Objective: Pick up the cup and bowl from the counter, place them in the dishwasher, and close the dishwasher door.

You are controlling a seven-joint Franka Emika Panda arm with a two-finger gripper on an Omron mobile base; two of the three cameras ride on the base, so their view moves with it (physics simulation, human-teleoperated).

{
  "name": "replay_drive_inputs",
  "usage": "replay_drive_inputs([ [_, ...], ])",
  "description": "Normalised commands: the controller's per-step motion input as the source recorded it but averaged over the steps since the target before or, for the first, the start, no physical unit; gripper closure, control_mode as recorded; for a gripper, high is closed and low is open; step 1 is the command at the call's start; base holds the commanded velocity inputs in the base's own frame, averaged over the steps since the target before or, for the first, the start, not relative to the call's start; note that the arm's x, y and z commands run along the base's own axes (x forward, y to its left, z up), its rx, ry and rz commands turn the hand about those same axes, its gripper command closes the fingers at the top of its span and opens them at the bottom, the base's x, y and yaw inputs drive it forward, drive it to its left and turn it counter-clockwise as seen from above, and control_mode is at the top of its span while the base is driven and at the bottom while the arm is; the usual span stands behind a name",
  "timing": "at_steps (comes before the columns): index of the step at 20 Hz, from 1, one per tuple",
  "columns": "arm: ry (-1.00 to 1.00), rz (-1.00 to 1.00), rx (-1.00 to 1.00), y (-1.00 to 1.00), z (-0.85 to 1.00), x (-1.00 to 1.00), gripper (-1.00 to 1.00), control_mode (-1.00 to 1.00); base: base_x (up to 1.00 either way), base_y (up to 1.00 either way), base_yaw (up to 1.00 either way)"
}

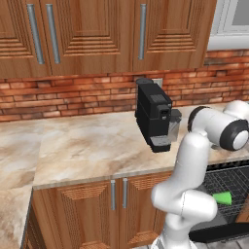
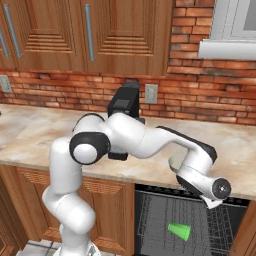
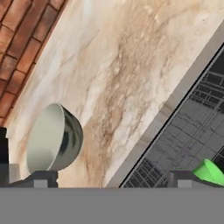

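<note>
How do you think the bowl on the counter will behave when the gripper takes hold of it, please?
The bowl looks rigid, with a thin rim, so it should probably keep its shape in a pinch. Its rounded, glossy side suggests it may slip or rock if pushed rather than gripped over the rim. It seems small and shallow, so likely light. The gripper is open above the counter.

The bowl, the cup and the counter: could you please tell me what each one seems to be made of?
The bowl looks like glazed ceramic or brushed metal: pale grey with a soft sheen along its wall; the render leaves it open. The cup looks like matte plastic: flat bright green, without highlights. The counter looks like polished stone, probably marble: cream with brown veining.
</note>
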Motion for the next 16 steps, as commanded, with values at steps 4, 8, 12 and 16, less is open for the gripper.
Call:
replay_drive_inputs([
  [4,0.00,0.04,0.00,0.00,0.02,0.38,-1.00,-1.00,0.00,0.00,0.00],
  [8,0.00,0.04,0.00,0.00,0.00,0.32,-1.00,-1.00,0.00,0.00,0.00],
  [12,0.00,0.06,0.01,0.00,0.00,0.33,-1.00,-1.00,0.00,0.00,0.00],
  [16,0.00,0.08,0.03,0.02,0.00,0.23,-1.00,-1.00,0.00,0.00,0.00],
])
